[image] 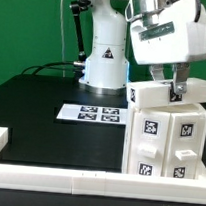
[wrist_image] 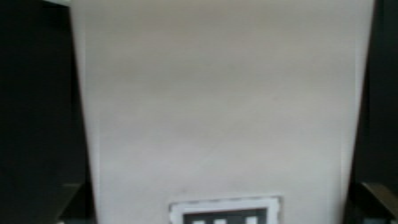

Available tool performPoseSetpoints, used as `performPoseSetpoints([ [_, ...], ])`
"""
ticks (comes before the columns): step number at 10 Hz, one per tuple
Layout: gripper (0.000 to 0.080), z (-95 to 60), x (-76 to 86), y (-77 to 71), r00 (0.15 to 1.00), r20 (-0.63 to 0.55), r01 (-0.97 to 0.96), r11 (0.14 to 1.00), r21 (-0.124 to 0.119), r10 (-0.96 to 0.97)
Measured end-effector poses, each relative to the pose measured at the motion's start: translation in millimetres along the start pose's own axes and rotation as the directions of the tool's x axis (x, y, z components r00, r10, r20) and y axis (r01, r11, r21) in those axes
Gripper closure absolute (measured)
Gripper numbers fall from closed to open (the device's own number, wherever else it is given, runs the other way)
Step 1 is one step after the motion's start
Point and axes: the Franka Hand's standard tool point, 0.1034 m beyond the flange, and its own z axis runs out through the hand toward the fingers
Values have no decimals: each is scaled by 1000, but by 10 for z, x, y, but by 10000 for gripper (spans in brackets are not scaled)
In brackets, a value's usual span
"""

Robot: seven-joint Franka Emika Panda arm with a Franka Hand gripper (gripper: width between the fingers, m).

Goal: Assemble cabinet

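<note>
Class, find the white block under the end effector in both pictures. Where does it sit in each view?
Exterior view: the block sits at the exterior view's right, atop the cabinet body, under the end effector.
Wrist view: the block fills the frame's middle.
Shared landmark: a black-and-white tag on the block.

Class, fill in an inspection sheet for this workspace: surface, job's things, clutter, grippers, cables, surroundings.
Surface: black table, white border rail along its near edge.
Job's things: white cabinet with square tags stands at the exterior view's right; a white panel with a tag fills the wrist view.
Clutter: nothing seen; marker board lies flat.
Grippers: gripper at the cabinet's top; closed on the white block.
Cables: black cables beside the robot base.
Surroundings: green backdrop.
</note>
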Motion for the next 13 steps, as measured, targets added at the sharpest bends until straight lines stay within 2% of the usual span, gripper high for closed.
performPoseSetpoints([
  [3, 241, -7, -10, -7, 980, 5, -198, 980, -5, 198],
  [5, 241, -5, -30, -9, 916, 15, -401, 916, -7, 401],
  [6, 241, -2, -45, 3, 864, 13, -503, 864, -20, 503],
  [9, 230, 8, -16, -3, 787, 22, -617, 787, -17, 617],
  [10, 230, 13, -29, -1, 790, 25, -612, 790, -19, 613],
  [11, 46, 13, -42, -3, 800, 27, -600, 800, -19, 600],
  [12, 46, -19, -65, -9, 812, 35, -583, 812, -16, 583],
  [13, 8, -78, -97, -10, 817, 48, -574, 818, -12, 574],
])
